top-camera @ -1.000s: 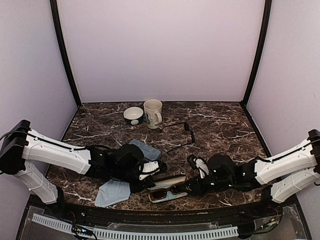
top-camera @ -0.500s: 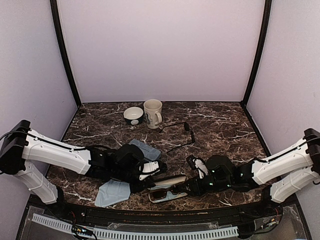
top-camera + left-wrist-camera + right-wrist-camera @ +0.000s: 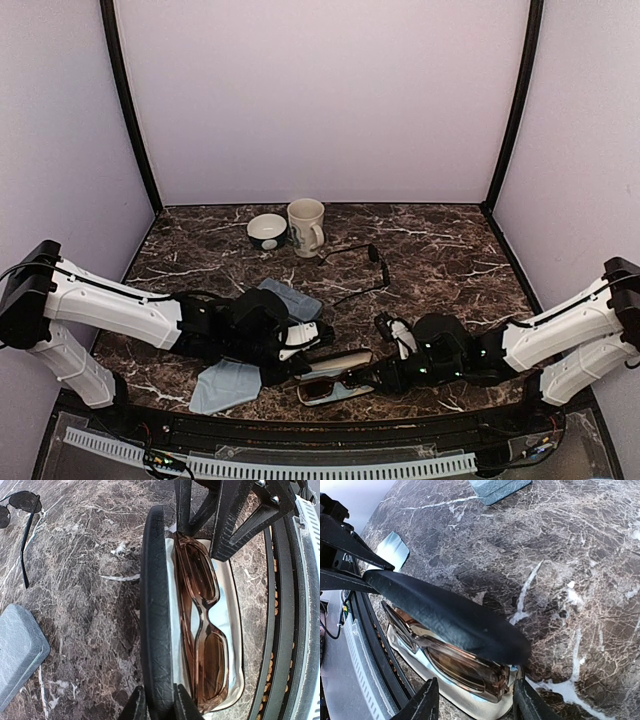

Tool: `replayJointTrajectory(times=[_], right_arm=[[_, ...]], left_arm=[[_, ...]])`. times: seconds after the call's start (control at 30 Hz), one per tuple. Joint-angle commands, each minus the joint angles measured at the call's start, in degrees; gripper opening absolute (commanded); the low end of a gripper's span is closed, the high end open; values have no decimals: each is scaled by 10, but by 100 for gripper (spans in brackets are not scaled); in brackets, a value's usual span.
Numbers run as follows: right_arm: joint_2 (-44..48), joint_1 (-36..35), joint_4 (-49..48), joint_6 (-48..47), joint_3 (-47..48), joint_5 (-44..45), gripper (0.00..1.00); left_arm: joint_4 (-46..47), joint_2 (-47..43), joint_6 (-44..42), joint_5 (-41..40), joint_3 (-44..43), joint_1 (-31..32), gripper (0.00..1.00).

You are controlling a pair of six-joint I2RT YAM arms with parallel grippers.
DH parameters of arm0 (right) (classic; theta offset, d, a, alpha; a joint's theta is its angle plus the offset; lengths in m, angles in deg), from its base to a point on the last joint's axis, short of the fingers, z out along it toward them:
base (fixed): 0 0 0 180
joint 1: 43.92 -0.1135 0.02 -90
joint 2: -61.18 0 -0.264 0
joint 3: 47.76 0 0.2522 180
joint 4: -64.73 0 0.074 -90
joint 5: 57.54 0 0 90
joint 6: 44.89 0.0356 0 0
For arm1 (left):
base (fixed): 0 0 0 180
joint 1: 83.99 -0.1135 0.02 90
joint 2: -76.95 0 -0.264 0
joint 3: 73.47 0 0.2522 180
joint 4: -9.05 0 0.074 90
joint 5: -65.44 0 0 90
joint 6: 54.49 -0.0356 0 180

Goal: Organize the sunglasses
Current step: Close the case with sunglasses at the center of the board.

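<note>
Left gripper [image 3: 155,706]: clamped on the rim of the raised lid [image 3: 154,600] of the black oval case [image 3: 234,630], at lower centre of the overhead view, near the front edge of the table [image 3: 450,250]. It holds the case open exactly as it did a second ago.

Right gripper [image 3: 477,700]: jaws apart, straddling the right-hand end of the case with one finger on each side of the frame; nothing is gripped. Changed item: over the last second this arm has dipped slightly, bringing its fingers a little lower over the case end. Nothing else has shifted.

Brown sunglasses [image 3: 200,630]: folded, lying lengthwise on the pale lining inside the case, beneath the lid. Status, as judged: first pair stowed or nearly so. The parted jaws so close suggest a last nudge to seat the frame. Lid not yet down.

Wire-framed sunglasses [image 3: 352,263]: loose on the marble at centre of the overhead view, arms unfolded, well apart from both grippers. Not yet handled.

Grey-blue hard case [image 3: 292,298]: beside the left arm, between it and the wire pair; probably meant for that pair.

Mug [image 3: 305,227], bowl [image 3: 267,231]: side by side at the back of the table.
</note>
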Motion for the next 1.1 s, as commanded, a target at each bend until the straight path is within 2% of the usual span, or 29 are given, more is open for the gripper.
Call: replayJointTrajectory(times=[0.0,0.33,0.37,0.4,1.07], right_arm=[[11,3,-34,0,-12,-3,51],[3,3,-50,0,-13,-3,51],[1,3,-51,17,-13,-55,49],[0,3,-53,32,-13,-71,48],[-1,3,-92,52,-28,-93,47]], left_arm=[[10,-21,-3,-11,0,5,18],[13,-20,-4,-16,-1,10,18],[13,-20,-4,-16,0,10,18],[14,-20,-3,-15,0,10,18],[19,-14,-9,-42,-1,31,16]])
